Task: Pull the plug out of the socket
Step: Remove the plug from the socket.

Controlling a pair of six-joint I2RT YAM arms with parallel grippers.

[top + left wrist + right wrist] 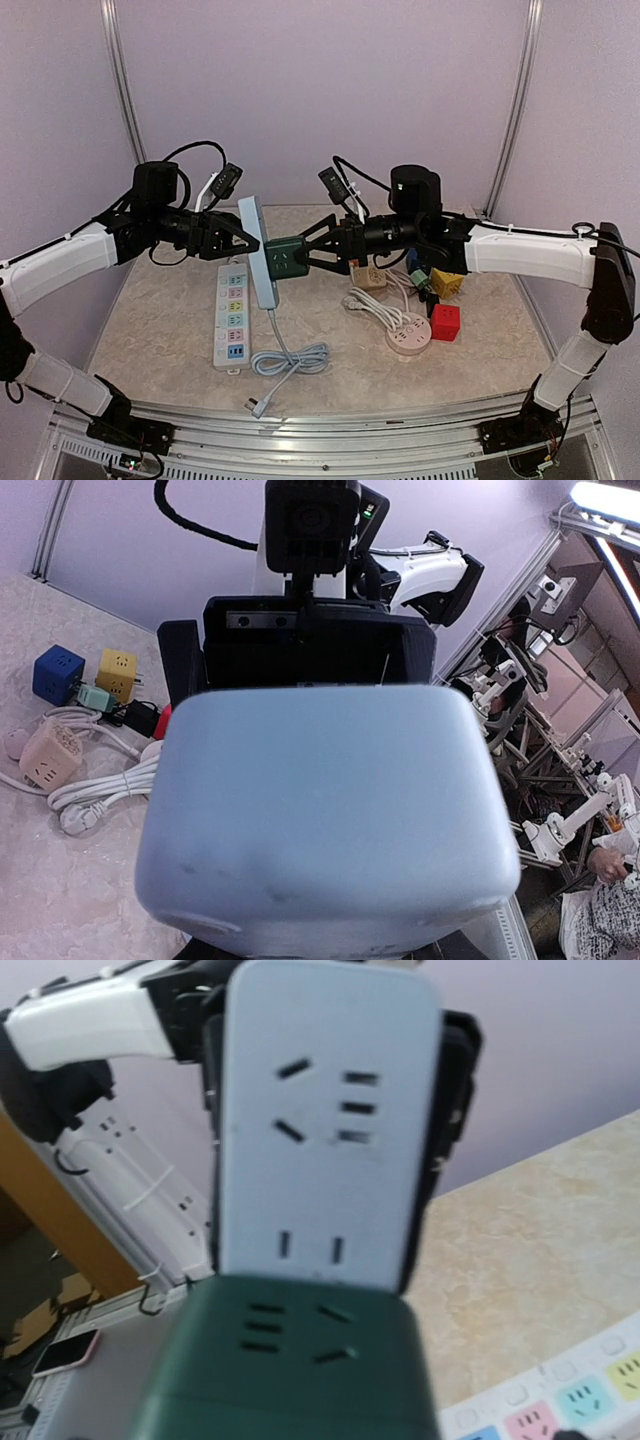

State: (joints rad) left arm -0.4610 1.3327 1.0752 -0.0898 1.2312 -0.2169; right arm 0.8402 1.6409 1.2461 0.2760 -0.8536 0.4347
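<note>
My left gripper (240, 238) is shut on a pale blue power strip (258, 250), the socket, and holds it on edge above the table. That strip fills the left wrist view (330, 810) and hides the fingers there. A dark green cube plug (285, 258) sits against the strip's right face. My right gripper (308, 253) faces the plug with its fingers spread wide, one on either side of the plug's right end. In the right wrist view the green plug (290, 1370) fills the bottom, in front of the strip (320, 1140). The fingers do not show there.
A white power strip with coloured sockets (232, 315) lies flat under the left arm. The held strip's white cable (290, 358) coils in front. At the right lie a round white socket (408, 338), a red cube (446, 322), a yellow cube (446, 283) and a beige cube (368, 276).
</note>
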